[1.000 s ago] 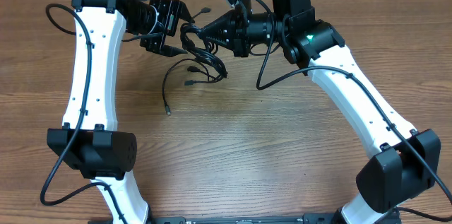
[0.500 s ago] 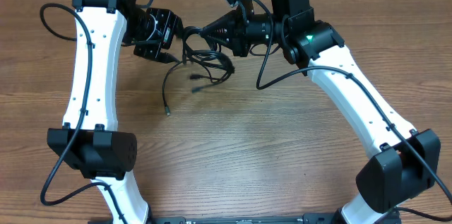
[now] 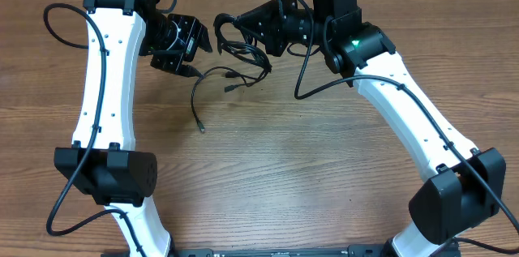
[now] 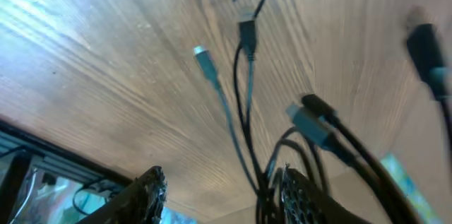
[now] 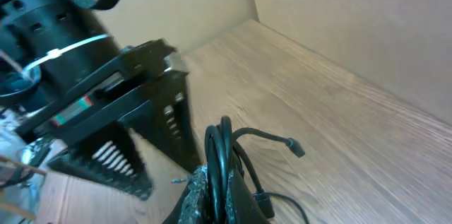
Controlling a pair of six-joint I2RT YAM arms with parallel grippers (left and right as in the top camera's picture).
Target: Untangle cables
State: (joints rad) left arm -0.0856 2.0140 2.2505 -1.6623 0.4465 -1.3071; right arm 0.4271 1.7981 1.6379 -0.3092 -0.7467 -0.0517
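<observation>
The cables are thin black cords bunched between my two grippers at the far middle of the table, with one long strand trailing down to a plug end. My right gripper is shut on a bundle of the cords, held between its fingers; a plug end sticks out beyond it. My left gripper stands open just left of the bunch. In the left wrist view several cords hang along the inner face of its right finger, and the gap at the left gripper is otherwise bare.
A tan cardboard wall stands behind the wooden table. The left arm's black wrist fills the left of the right wrist view, close to the held bundle. Both arm bases sit toward the near edge.
The right gripper has drawn the bundle toward the far side. The left gripper has shifted left and its jaws have narrowed. The cords are more spread out, and the trailing end slid right.
</observation>
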